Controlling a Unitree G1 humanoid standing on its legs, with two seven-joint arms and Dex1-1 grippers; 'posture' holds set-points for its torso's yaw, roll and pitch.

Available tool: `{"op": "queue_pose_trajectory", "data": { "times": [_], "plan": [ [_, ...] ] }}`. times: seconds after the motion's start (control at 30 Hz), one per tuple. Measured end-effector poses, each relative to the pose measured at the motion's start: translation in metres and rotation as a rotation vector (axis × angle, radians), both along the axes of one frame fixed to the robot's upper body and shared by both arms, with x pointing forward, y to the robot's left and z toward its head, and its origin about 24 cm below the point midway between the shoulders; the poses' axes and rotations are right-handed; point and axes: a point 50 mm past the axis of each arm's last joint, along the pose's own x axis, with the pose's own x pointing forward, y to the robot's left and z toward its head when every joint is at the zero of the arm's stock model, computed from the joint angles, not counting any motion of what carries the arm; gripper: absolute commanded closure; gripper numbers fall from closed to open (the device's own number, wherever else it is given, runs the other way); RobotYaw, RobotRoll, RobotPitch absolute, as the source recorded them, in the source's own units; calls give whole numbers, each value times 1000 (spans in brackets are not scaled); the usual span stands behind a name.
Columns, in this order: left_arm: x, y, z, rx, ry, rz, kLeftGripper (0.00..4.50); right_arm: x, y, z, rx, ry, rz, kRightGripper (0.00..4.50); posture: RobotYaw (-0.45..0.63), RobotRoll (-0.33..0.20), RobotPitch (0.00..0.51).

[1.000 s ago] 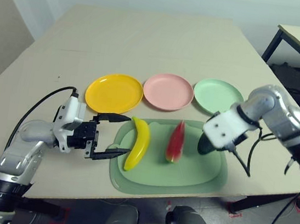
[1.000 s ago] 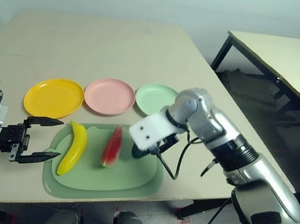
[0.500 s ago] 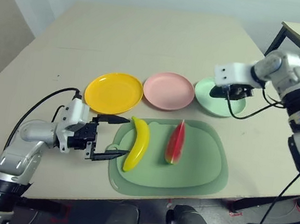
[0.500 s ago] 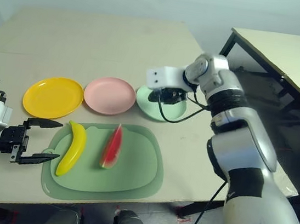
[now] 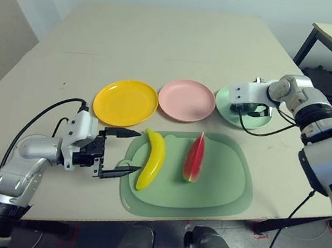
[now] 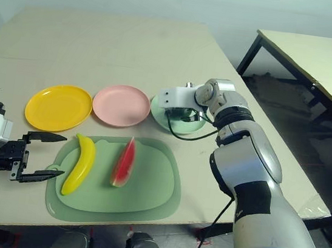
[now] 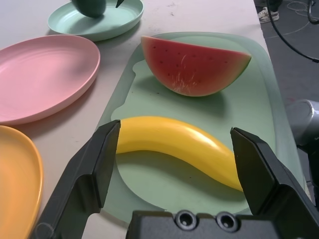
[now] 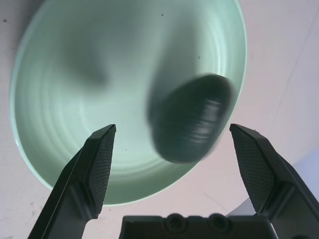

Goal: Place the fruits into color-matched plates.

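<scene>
**Avocado over the green plate, two fruits on the mat**

While the right gripper (image 8: pixel 172 164) hangs over the mint green plate (image 5: pixel 227 101) with its fingers spread wide, the dark green avocado (image 8: pixel 192 117) sits between them without touching either, blurred in the wrist view, so I cannot tell whether it rests on the plate or is just above it. It is an oval, dark lump, off toward one side of the plate's ringed floor.

The pink plate (image 5: pixel 186 100) and the yellow-orange plate (image 5: pixel 125 102) stand in a row with the green one, all three just apart from each other.

Nearer the robot lies the large pale green mat (image 5: pixel 218 189). On it the yellow banana (image 5: pixel 152 159) lies curved, its long axis running from the far edge of the mat toward the robot. Beside it, well clear, the watermelon wedge (image 5: pixel 194 157) stands on its green rind, red face showing, its length running the same way with one tip toward the pink plate.

The left gripper (image 5: pixel 124 153) hovers at the mat's left edge, fingers wide apart and holding nothing, pointed at the banana.
</scene>
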Motion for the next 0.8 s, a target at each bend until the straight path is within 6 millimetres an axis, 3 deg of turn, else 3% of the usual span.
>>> {"op": "queue_pose_trajectory", "data": {
  "times": [0.17,0.33,0.47,0.6,0.8],
  "plan": [
    [0,1,1,11,-8,-2,0,-5,7,17,-19,49,139,22,59,0,0],
    [2,2,4,19,-21,-9,0,-33,48,41,-5,135,534,22,57,0,0],
    [3,2,5,23,-22,-14,0,-67,65,33,-4,232,708,22,59,0,0],
    [3,2,5,23,-23,-18,0,-96,85,37,6,255,834,22,62,0,0],
    [3,2,5,24,-20,-18,0,-114,94,34,21,278,881,22,77,0,0]
  ]
}}
